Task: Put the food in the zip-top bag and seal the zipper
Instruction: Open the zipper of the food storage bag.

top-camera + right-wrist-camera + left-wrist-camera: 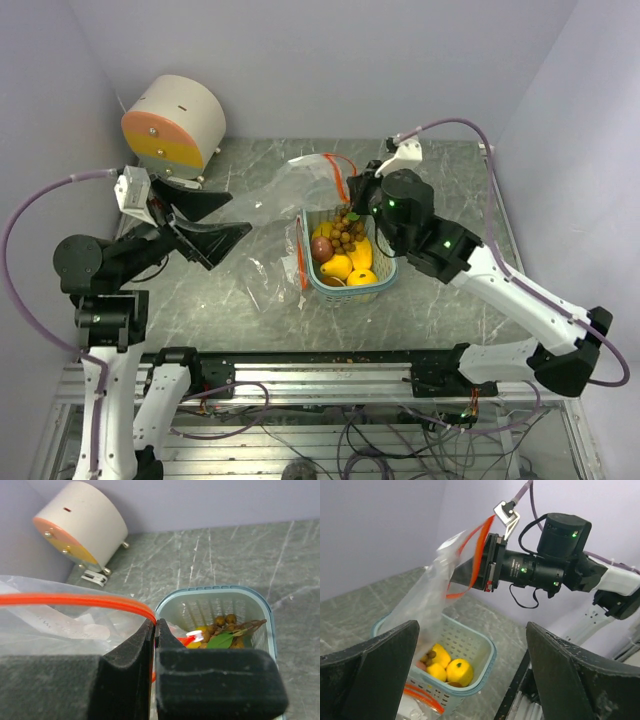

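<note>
The food lies in a light-blue basket (310, 275): a brown grape bunch (346, 230), a dark red fruit (321, 247) and yellow fruits (340, 266). A clear zip-top bag (275, 215) with an orange zipper hangs over the basket's left side. My right gripper (352, 197) is shut on the orange zipper (75, 600) at the bag's top edge, and its fingertips (148, 630) pinch it above the basket (215, 590). A white slider (195, 636) shows beside the grapes (225, 622). My left gripper (240, 213) stands wide open left of the bag, with nothing between its fingers (370, 675).
A round white and orange device (175, 125) stands at the back left corner, close to the left arm. A metal rail (320, 365) runs along the table's near edge. Walls close in on both sides and at the back.
</note>
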`<state>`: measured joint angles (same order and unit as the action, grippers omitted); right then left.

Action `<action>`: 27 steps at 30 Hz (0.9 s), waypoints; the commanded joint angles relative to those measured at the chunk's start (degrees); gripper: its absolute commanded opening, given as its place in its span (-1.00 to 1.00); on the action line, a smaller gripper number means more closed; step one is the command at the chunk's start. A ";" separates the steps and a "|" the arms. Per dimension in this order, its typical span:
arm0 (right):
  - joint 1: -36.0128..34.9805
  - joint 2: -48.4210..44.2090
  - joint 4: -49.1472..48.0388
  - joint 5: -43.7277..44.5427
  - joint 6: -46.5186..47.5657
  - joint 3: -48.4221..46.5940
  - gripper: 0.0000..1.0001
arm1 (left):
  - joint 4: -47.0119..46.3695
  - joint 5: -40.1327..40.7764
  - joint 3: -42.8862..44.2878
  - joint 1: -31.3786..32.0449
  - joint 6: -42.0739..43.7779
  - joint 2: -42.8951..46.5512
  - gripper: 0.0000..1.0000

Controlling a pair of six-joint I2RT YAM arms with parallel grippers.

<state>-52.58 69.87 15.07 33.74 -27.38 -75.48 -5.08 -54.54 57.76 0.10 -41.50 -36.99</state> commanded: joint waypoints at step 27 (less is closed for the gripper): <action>0.72 10.78 -6.72 -20.04 -8.39 -5.20 -1.00 | -2.31 12.62 -6.81 0.24 -6.53 -2.02 0.63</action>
<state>-51.44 79.85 10.94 15.68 -35.24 -78.15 -4.97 -45.80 50.00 0.12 -47.64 -36.56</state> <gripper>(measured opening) 0.009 0.821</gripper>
